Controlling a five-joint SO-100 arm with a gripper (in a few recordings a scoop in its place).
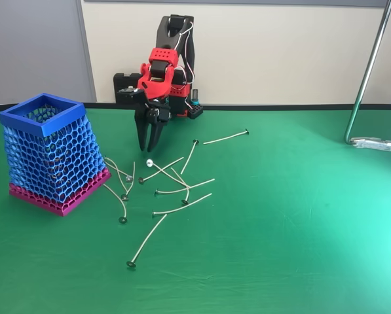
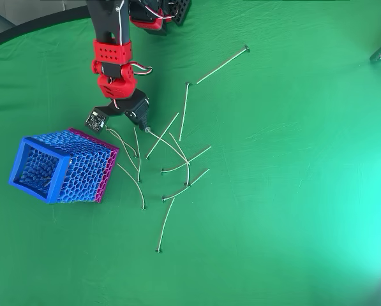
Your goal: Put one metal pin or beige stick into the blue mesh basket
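1. On a green table (image 1: 300, 216), the blue mesh basket (image 1: 51, 154) stands at the left of the fixed view, its square rim up and its magenta base band on the cloth.
2. The overhead view looks down into the basket's open mouth (image 2: 40, 169) (thin pale pieces seem to lie inside, too small to name), which the fixed view does not reveal.
3. Scattered pins (image 1: 182, 190) lie crossed in a loose heap just right of the basket; one lone pin (image 1: 226, 137) lies apart, farther back.
4. Both views show a bent metal pole (image 1: 365, 78) at the right edge.
5. The red-and-black arm (image 1: 161, 69) reaches forward from its base, wrist bent down.
6. The gripper (image 1: 149, 145) points at the table above the heap's far edge, its black fingers almost together, with nothing visibly between them.
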